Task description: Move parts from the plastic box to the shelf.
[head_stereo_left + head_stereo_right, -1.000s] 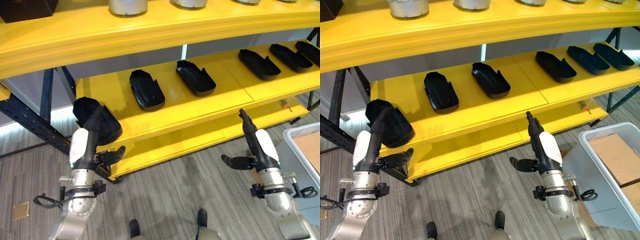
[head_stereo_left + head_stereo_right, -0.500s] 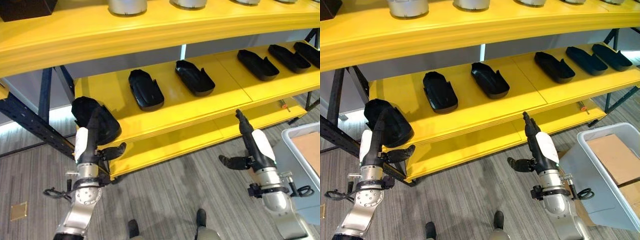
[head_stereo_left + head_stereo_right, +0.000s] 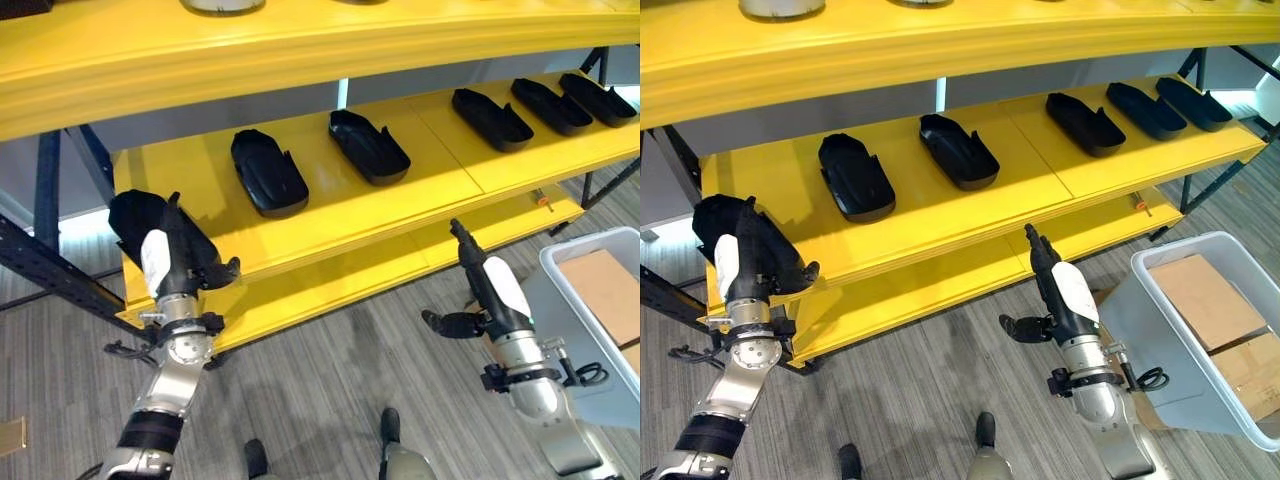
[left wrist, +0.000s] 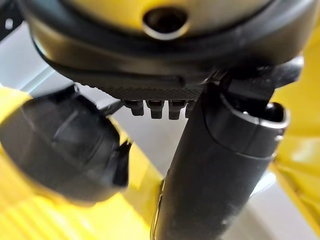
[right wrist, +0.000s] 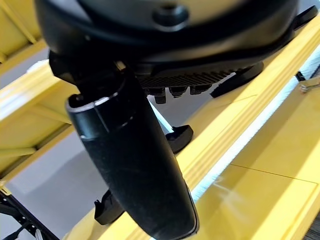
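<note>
The left hand (image 3: 178, 262) is reaching up to the near left corner of the yellow shelf (image 3: 340, 205), with its fingers lying straight along the side of a black part (image 3: 135, 218) that is sitting there at the shelf's front edge. The thumb is sticking out to the side, away from the part. From the left wrist view the part (image 4: 60, 145) is showing just past the fingers, close against them, but I cannot tell whether they are truly pressing on it or merely resting beside it.

The right hand (image 3: 472, 300) is hanging in the air in front of the lower yellow board, well apart from any part. Its fingers are pointing straight upward toward the shelf edge and its thumb is jutting out sideways; it is holding nothing.

Further along the same shelf, more black parts are lying in a row: one (image 3: 268, 173) near the left, another (image 3: 369, 146) beside it toward the middle, then three more (image 3: 490, 105) out at the right end, close together. All are lying flat with their hollow sides up.

The plastic box (image 3: 1160, 330) is standing on the floor at the robot's right, tilted, pale grey, with brown cardboard (image 3: 1203, 300) lying inside it.
</note>
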Tool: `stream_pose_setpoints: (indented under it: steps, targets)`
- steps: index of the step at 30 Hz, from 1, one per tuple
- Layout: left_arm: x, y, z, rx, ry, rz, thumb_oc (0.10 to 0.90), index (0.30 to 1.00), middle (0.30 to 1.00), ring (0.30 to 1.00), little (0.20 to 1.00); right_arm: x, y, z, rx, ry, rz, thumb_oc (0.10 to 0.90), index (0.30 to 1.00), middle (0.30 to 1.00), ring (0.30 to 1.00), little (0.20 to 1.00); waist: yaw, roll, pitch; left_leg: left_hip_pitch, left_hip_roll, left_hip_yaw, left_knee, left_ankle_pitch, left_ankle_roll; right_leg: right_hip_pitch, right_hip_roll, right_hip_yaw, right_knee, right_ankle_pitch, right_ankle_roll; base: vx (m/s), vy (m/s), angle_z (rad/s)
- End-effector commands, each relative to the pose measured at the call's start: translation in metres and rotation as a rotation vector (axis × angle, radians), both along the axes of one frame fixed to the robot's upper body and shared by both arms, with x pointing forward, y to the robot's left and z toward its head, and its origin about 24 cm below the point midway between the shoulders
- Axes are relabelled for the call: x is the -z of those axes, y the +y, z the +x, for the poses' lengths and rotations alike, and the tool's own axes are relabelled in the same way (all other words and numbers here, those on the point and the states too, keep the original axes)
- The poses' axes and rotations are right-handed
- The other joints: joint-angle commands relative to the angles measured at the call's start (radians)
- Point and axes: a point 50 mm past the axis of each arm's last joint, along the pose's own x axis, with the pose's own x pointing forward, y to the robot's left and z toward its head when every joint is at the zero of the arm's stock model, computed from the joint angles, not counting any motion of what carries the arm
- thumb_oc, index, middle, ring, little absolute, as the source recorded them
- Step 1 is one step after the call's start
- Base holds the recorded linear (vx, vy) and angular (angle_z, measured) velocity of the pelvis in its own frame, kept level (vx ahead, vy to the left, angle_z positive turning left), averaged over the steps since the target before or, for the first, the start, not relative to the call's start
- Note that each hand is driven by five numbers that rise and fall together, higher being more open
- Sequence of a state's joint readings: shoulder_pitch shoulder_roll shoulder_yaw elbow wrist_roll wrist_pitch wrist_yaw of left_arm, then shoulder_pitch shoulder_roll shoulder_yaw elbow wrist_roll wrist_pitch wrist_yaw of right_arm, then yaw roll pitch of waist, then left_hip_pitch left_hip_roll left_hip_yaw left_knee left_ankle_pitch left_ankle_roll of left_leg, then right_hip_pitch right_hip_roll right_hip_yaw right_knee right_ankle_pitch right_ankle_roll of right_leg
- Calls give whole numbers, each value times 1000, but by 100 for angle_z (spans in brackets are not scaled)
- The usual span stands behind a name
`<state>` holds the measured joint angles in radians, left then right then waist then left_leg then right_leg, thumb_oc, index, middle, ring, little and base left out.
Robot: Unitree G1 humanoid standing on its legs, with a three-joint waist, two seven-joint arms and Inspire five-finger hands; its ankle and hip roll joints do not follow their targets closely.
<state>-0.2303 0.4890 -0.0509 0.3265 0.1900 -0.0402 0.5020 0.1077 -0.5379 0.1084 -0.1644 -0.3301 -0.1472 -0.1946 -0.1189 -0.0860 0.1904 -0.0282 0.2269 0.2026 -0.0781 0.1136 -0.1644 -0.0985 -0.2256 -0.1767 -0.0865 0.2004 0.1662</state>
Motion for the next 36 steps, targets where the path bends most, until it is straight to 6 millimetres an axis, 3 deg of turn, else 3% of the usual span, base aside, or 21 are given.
stream_pose_setpoints:
  steps: [1, 19, 28, 36]
  targets:
    - [-66, 4, 26, -31, -277, 4, 900, 1000, 1000, 1000, 1000, -67, 7, 9, -64, -348, 48, 900, 1000, 1000, 1000, 1000, 3, -17, 18, 64, -12, 12, -9, -49, 40, 69, 3, -33, 18, -47, 30, 0, 0, 0]
    - [-66, 25, 45, -166, -224, -37, 900, 1000, 1000, 1000, 1000, -71, 14, 7, -112, -366, 61, 900, 1000, 1000, 1000, 1000, -11, -42, 50, 45, -15, 23, -8, -43, 41, 33, 0, -15, 30, -43, 34, 1, 0, -2]
    - [-67, 52, 55, -227, -95, -2, 900, 1000, 1000, 1000, 1000, -72, 15, 6, -138, -360, 66, 900, 1000, 1000, 1000, 1000, -28, -66, 72, 12, -25, 31, 17, -47, 47, -1, -10, 4, 39, -31, 41, 0, 7, -2]
    - [-57, 79, 52, -232, 79, -6, 900, 1000, 1000, 1000, 1000, -69, 11, 7, -125, -325, 60, 900, 1000, 1000, 1000, 1000, -28, -68, 86, -19, -41, 25, 55, -70, 56, -11, -28, 8, 43, -22, 48, 0, 31, -2]
